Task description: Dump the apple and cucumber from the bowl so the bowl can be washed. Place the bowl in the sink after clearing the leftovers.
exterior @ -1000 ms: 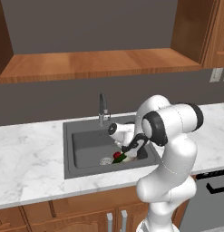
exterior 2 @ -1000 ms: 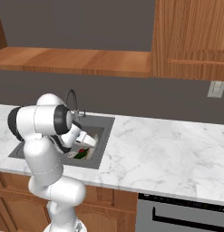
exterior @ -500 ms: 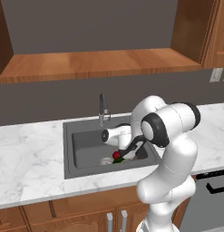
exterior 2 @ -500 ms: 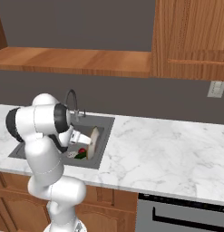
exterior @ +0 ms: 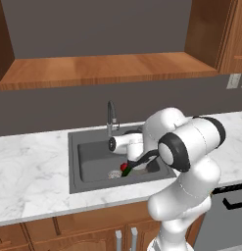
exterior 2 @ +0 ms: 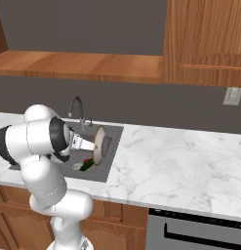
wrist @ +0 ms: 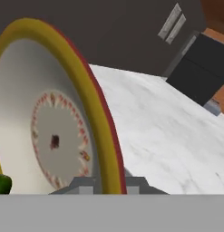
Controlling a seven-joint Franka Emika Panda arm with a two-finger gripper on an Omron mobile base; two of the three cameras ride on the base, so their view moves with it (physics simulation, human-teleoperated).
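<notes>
The bowl (exterior 2: 100, 144), tan-rimmed with a cream inside, stands almost on edge over the right part of the sink (exterior 2: 113, 133). My gripper (exterior 2: 94, 144) is shut on its rim. In the hand view the bowl (wrist: 54, 136) fills the left half, with its rim running down between my gripper's tips (wrist: 109, 183). The red apple (exterior: 124, 167) and the dark green cucumber (exterior: 129, 172) lie together on the floor of the sink (exterior: 93, 157), below the tipped bowl. From the right I see the apple (exterior 2: 87, 160) and cucumber (exterior 2: 86, 166) again, and a green bit of cucumber (wrist: 2, 183) shows low in the hand view.
A thin curved faucet (exterior: 111, 113) rises behind the basin, close to my arm. White marble counter (exterior 2: 170, 166) stretches right of the sink, with an oven front (exterior 2: 200, 229) below it. A wooden shelf (exterior: 108, 68) hangs overhead.
The bowl has tipped from a slant to nearly on edge and shifted slightly right. The apple and cucumber stay on the sink floor.
</notes>
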